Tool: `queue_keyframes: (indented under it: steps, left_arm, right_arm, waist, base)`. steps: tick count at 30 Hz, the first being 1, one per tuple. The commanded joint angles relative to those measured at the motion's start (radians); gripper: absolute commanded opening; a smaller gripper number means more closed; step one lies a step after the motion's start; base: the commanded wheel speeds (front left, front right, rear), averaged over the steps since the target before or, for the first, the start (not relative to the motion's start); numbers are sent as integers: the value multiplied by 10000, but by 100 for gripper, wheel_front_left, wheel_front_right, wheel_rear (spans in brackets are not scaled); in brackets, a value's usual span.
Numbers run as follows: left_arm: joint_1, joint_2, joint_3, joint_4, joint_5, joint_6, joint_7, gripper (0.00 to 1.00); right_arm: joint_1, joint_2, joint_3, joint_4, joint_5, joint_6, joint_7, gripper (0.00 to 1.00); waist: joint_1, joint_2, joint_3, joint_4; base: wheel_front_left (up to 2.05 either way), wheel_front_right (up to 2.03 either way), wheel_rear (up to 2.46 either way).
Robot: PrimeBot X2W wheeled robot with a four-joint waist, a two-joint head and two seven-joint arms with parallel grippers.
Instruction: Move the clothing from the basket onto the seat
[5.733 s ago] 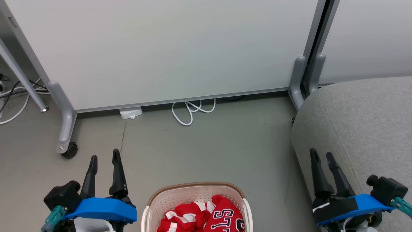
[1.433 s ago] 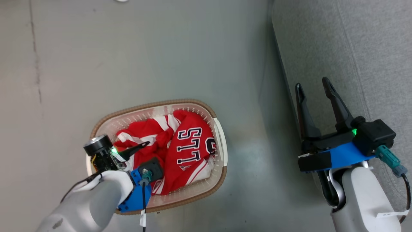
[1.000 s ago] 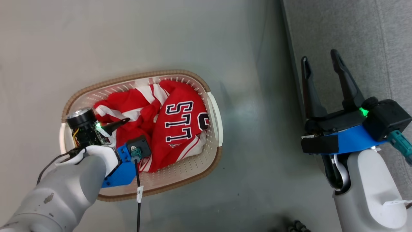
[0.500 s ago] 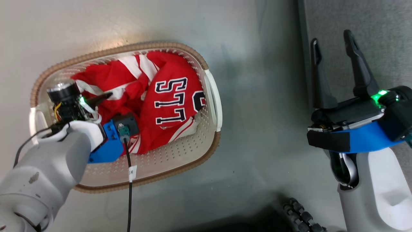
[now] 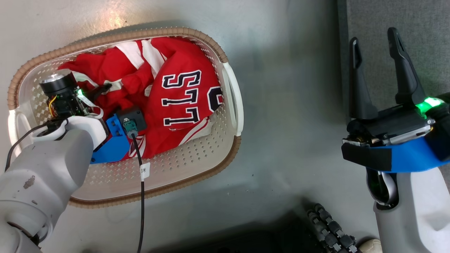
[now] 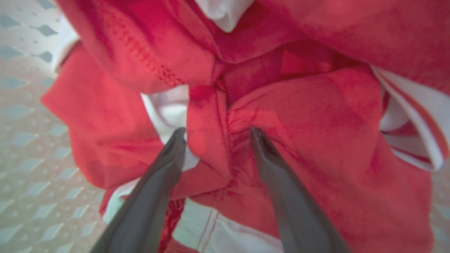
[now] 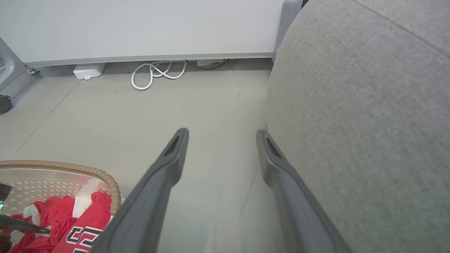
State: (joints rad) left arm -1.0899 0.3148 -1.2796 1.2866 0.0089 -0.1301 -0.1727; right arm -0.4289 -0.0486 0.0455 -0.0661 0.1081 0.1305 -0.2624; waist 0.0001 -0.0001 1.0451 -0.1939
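The clothing, red with white stripes and a lettered jersey on top, lies heaped in the cream basket with a brown rim. My left gripper reaches down into the basket at its left side. Its jaws stand open and the fingertips press into the red clothing, with a fold of fabric between them. In the head view one left finger shows over the heap. My right gripper is open with nothing in it, hanging beside the edge of the grey seat. The right wrist view shows the right gripper, the seat and the basket.
Grey floor separates the basket from the seat. A dark ribbed part shows at the bottom of the head view. Farther off stand a pale partition panel, a coiled white cable and a white box.
The head camera has tilted down and closed in, so the whole picture shifted. My left gripper has sunk lower into the basket, onto the clothing. Both grippers stay open.
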Motion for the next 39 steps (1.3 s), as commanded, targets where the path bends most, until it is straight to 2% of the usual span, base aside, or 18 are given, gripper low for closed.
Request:
queue_keyframes:
  steps: [1,5,6,7,24,34,39]
  left_arm:
    - [-185,16,-29,18,-64,-1,101,100]
    - [-23,11,-30,25,-155,-1,535,100]
    - [25,-8,-28,28,-121,-1,602,36]
    - [89,-34,-31,30,-95,-1,671,0]
    - [393,-400,-30,26,-629,-1,459,0]
    - [853,-964,-31,-82,-1582,-1,-311,0]
    - [1161,-1308,4,-299,-2447,-1,-676,0]
  right_arm:
    - [47,-32,-26,-87,1,4,-38,100]
    - [36,-32,16,-168,32,4,-38,100]
    - [33,-32,27,-179,45,4,-38,100]
    - [26,-32,36,-182,60,4,-38,100]
    - [-211,-32,0,10,96,4,-38,100]
    - [-238,-32,-55,380,-65,4,-38,100]
    - [-77,-32,-149,647,-258,4,-38,100]
  waist:
    - [-1,1,44,-10]
    - [-1,1,99,-48]
    - [-1,1,105,-57]
    - [-1,1,106,-66]
    - [-1,1,-471,-5]
    - [-1,1,-1601,449]
    - [-1,1,-2499,795]
  base:
    - [0,0,0]
    - [0,0,0]
    - [0,0,0]
    - [0,0,0]
    - [0,0,0]
    - [0,0,0]
    - [0,0,0]
